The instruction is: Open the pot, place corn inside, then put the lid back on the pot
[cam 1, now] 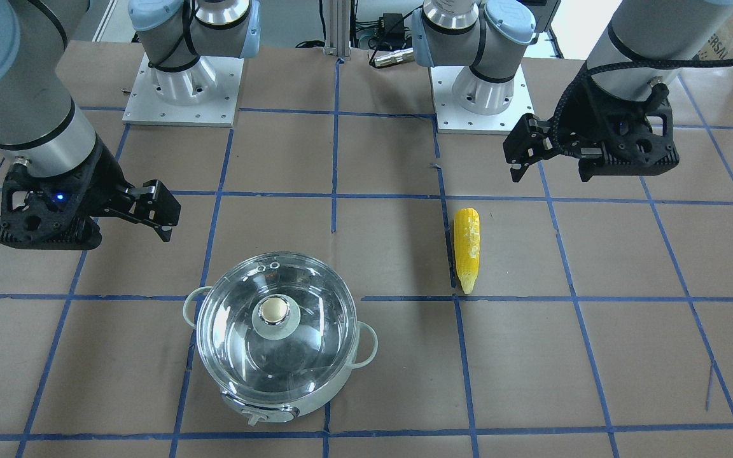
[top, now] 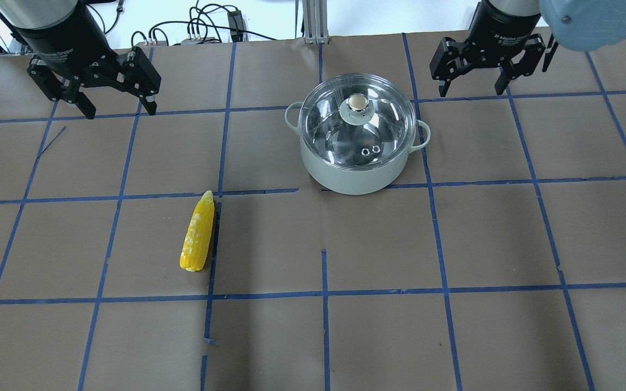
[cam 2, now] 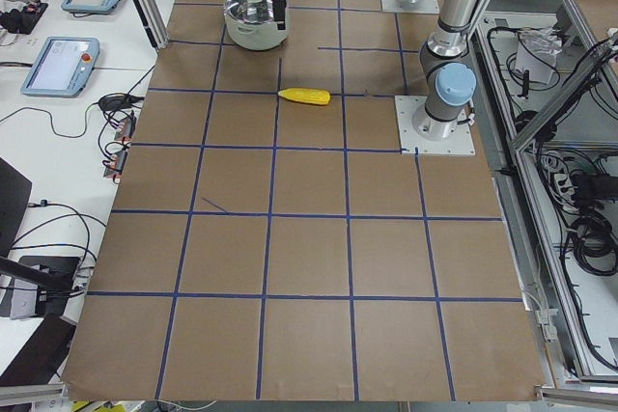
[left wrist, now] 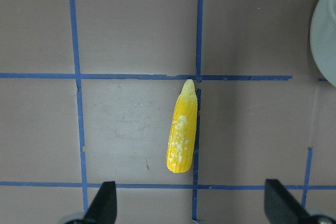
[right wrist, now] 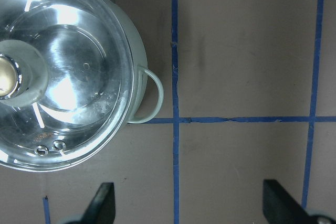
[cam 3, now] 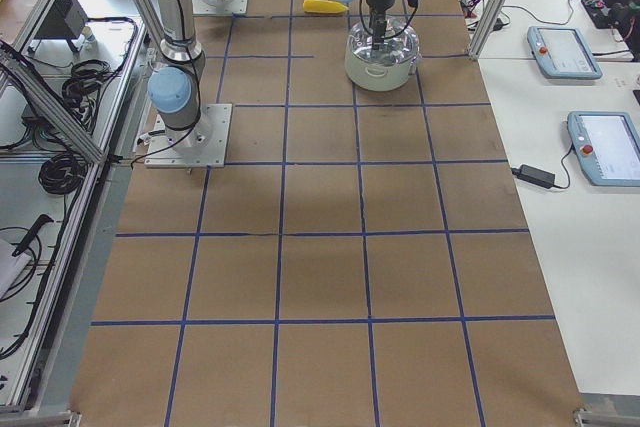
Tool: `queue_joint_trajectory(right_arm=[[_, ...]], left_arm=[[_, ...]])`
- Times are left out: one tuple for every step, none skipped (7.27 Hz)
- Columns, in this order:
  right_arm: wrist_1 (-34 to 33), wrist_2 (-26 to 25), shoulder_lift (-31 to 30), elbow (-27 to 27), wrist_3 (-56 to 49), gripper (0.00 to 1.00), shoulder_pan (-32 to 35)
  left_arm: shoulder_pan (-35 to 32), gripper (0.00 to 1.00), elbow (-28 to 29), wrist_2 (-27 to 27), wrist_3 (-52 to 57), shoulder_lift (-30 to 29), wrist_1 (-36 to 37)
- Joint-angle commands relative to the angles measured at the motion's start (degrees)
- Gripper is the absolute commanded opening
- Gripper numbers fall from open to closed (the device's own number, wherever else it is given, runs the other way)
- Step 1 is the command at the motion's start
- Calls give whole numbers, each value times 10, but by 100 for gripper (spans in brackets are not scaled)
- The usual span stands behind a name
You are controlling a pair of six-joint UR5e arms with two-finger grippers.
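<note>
Overhead exterior view: the pot [top: 354, 174] stands on the table [top: 498, 233] right of centre with the lid [top: 340, 133] seated on it, so the first step is not yet done. The corn [top: 198, 233] lies flat on the robot's left, well apart from the pot, beside a blue tape line [top: 211, 271], tip pointing away from the robot. Risks noted: the only hold on the lid is its small knob [top: 357, 102]; an off-centre grip could let the glass tilt or slip and fall onto the rim. Nothing restrains the pot, so a dragging lift may shift it. The corn is tapered and round, so a pinch near the tip could roll or squirt it out. It looks shorter than the pot is wide, so even laid crosswise it should fit inside and let the lid seat. Pose: both arms hang above the table with wrists pointing down. The left fingers [top: 147, 87] are spread wide and empty, with the corn ahead of them in the wrist view. The right fingers [top: 442, 68] are likewise spread and empty, offset beyond the pot's side handle [right wrist: 152, 95], not over the knob.
</note>
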Motion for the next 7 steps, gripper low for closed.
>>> queue_joint_trajectory(right_arm=[[0, 0, 0, 1, 0, 100, 0], [0, 0, 1, 1, -1, 100, 0], [-1, 0, 0, 0, 3, 100, 0], [-3, 2, -2, -7, 33, 100, 6], [-20, 5, 1, -6, 98, 100, 32], [-61, 3, 17, -8, 130, 100, 72], [-96, -1, 38, -8, 173, 100, 107]], left_arm=[[0, 100, 0, -3, -1, 0, 0], [0, 100, 0, -3, 0, 0, 0], [0, 100, 0, -3, 1, 0, 0], [0, 100, 0, -1, 1, 0, 0], [0, 100, 0, 0, 3, 0, 0], [0, 100, 0, 0, 3, 0, 0], [0, 100, 0, 0, 5, -1, 0]])
